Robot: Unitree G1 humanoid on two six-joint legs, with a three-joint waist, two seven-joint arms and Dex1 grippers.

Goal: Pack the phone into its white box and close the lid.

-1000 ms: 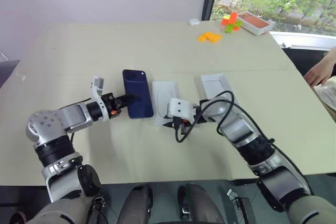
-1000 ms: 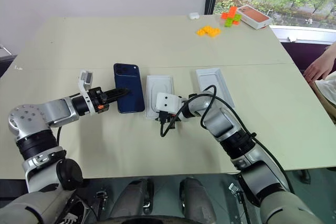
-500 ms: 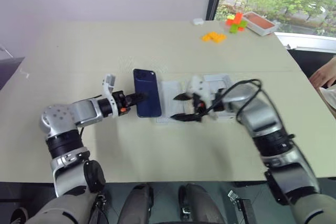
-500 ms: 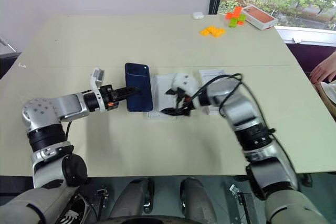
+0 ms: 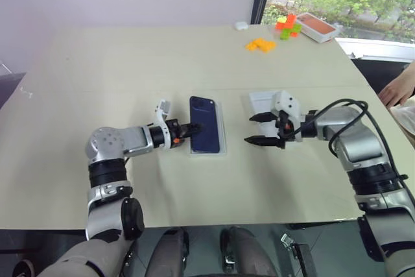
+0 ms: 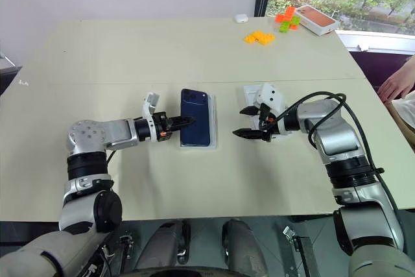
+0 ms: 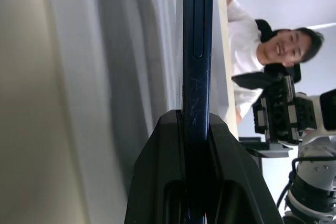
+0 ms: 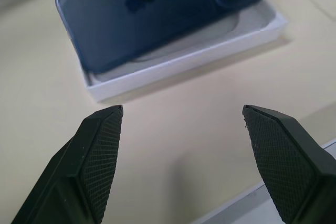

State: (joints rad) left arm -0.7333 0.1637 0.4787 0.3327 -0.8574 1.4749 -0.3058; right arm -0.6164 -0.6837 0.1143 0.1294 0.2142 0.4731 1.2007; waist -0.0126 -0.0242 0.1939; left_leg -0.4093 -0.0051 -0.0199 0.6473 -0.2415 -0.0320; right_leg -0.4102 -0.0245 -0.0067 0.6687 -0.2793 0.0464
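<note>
The left gripper is clamped on the long edge of the phone, which lies over the white box, long axes matching, tilted rather than seated. The right gripper, fingers spread and empty, hovers beside the lid, nearer to it.

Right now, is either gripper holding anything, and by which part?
The left gripper pinches the slim dark navy-blue phone by one long edge; the right gripper holds nothing.

Far right on the beige worktop, orange blocks lie near an orange-and-green cluster, a flat orange-topped box and a small white case. A person's hand rests at the right edge.
</note>
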